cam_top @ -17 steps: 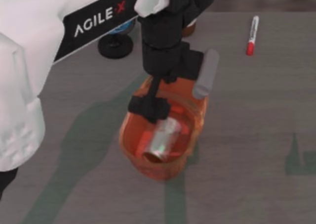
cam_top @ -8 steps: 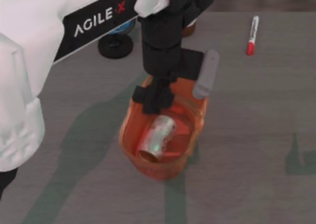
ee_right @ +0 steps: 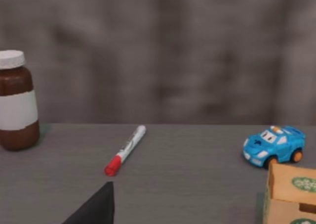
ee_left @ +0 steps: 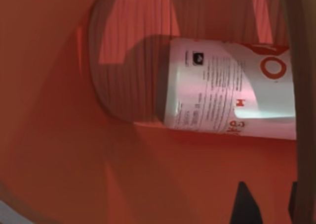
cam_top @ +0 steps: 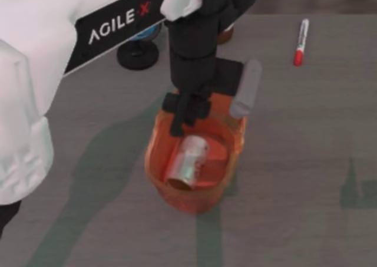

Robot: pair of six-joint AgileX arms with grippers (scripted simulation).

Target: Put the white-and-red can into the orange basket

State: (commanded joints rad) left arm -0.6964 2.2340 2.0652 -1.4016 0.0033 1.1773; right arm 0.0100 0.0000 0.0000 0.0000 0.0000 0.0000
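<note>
— What differs from a second ago?
— My left jaws (cam_top: 187, 115) have let go of the white-and-red can (cam_top: 187, 162) and risen to the far rim, standing apart. It lies tilted inside the orange basket (cam_top: 154, 161).
— Room?
— Walls close around it; the table (cam_top: 294, 161) is open to the right.

Orange basket (cam_top: 154, 171); white can (cam_top: 187, 161), red print. Red-and-white marker (cam_top: 301, 42), upper right. Grey table (cam_top: 306, 161).
</note>
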